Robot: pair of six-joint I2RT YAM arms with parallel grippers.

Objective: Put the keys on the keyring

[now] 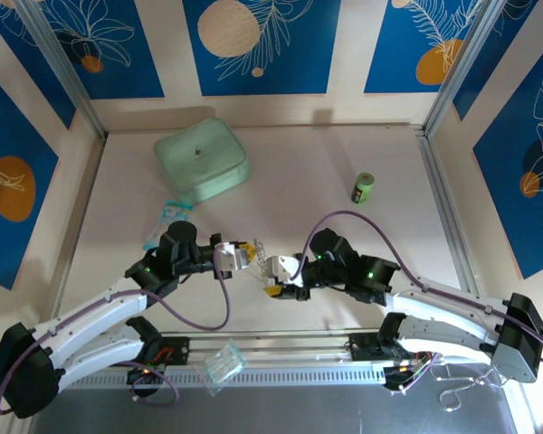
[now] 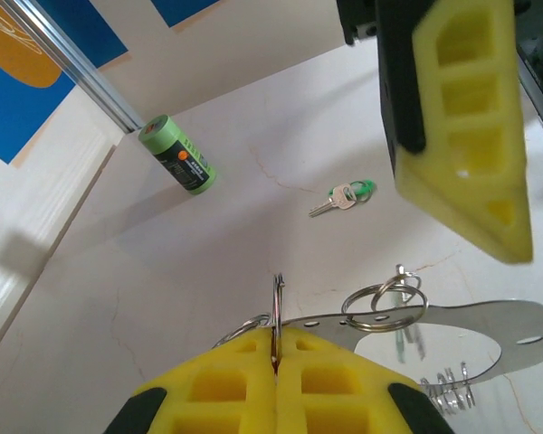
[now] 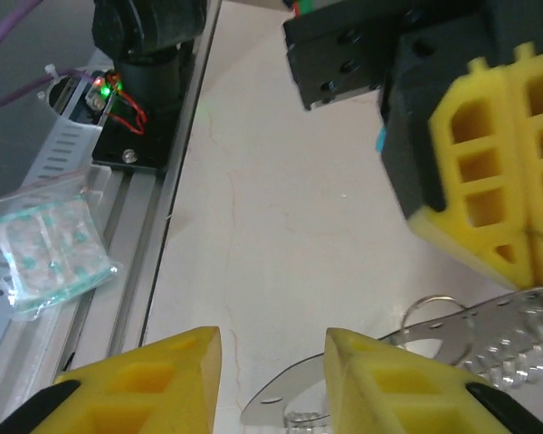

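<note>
The keyring (image 2: 452,330) is a silvery flat metal plate carrying split rings (image 2: 385,306) and a sparkly coil. My left gripper (image 2: 277,333) is shut on one thin split ring (image 2: 278,298) of it, held edge-on above the table. The two keys (image 2: 342,197), one pale silver and one green-headed, lie together on the table beyond it. My right gripper (image 3: 273,380) is open, and the plate's rounded end (image 3: 294,384) sits low between its fingers, untouched as far as I can tell. From above, the left gripper (image 1: 242,256) and the right gripper (image 1: 273,271) nearly meet.
A green cylindrical can (image 2: 178,154) stands right of centre, further back (image 1: 364,188). A mint-green box (image 1: 202,163) sits at the back left. One small plastic bag (image 1: 167,221) lies near the left arm and another (image 3: 50,244) on the front rail.
</note>
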